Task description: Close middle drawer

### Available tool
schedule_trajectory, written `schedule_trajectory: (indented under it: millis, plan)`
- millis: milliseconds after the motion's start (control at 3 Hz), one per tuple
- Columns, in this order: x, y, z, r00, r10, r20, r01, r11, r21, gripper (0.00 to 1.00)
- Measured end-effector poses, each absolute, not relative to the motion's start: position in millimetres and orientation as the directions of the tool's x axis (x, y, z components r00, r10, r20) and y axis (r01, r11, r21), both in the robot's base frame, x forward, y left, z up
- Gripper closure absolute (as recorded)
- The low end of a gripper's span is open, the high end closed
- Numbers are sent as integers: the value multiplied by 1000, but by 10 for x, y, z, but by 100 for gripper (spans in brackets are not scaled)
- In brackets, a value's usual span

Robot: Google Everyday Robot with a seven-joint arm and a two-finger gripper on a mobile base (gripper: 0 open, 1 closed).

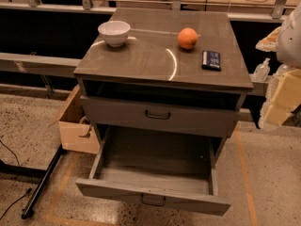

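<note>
While the middle drawer stands far out | right gripper partly in view, fingers open.

I cannot see the whole right gripper: it lies partly outside the picture. At the right edge a white rounded shape shows, cut off, and it is my open right gripper. The pulled-out middle drawer hides the floor right below it. The slot under the top of the cabinet is too dark to read. I cannot identify the small dark flat object on top. The cardboard box at the left is partly hidden behind the cabinet.
</note>
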State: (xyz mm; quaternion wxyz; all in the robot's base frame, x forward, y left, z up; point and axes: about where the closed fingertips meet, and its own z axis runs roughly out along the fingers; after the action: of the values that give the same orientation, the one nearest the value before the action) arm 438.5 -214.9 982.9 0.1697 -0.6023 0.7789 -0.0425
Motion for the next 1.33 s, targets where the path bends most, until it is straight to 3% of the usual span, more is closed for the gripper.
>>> schedule_trajectory:
  millis: [667, 1333]
  plan:
    - [4372, -2189, 9735, -199, -958, -206, -913, 257, -317, 0]
    - [4065, -2521, 8630, -225, -947, -228, -890, 295, -348, 0]
